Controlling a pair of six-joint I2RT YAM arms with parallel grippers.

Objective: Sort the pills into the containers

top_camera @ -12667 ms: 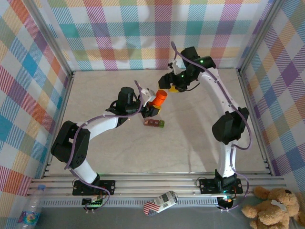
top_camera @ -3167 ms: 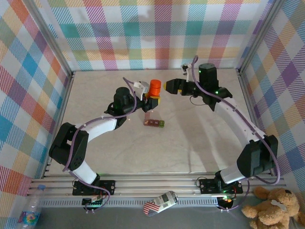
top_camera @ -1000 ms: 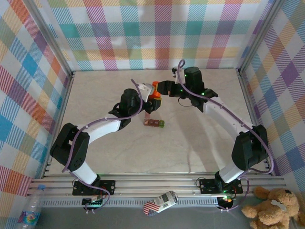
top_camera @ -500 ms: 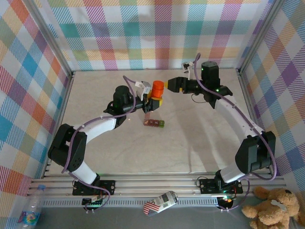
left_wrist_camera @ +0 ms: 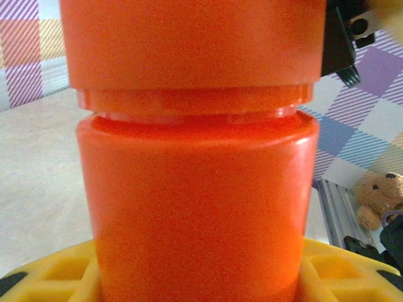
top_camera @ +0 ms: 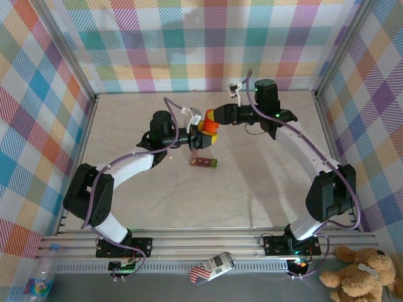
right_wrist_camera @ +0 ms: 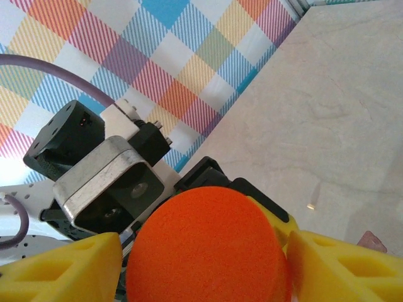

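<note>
Top external view: right gripper (top_camera: 216, 116), clear a moment ago, now astride the cap (right_wrist_camera: 211, 245) of the orange cylindrical plastic bottle (top_camera: 208, 124), clamping unclear; left gripper (top_camera: 203, 133) clasps its body. Uncapping attempt, likely; dark red-brown, green-ended compartment strip (top_camera: 204, 162) lies mid-frame, just below.

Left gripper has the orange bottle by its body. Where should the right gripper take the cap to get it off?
Take the cap by its round side wall, above the ridge where it meets the bottle, coming end-on along the bottle's axis. The left gripper holds the body low, leaving the cap free; the right gripper has a finger on each side.
</note>
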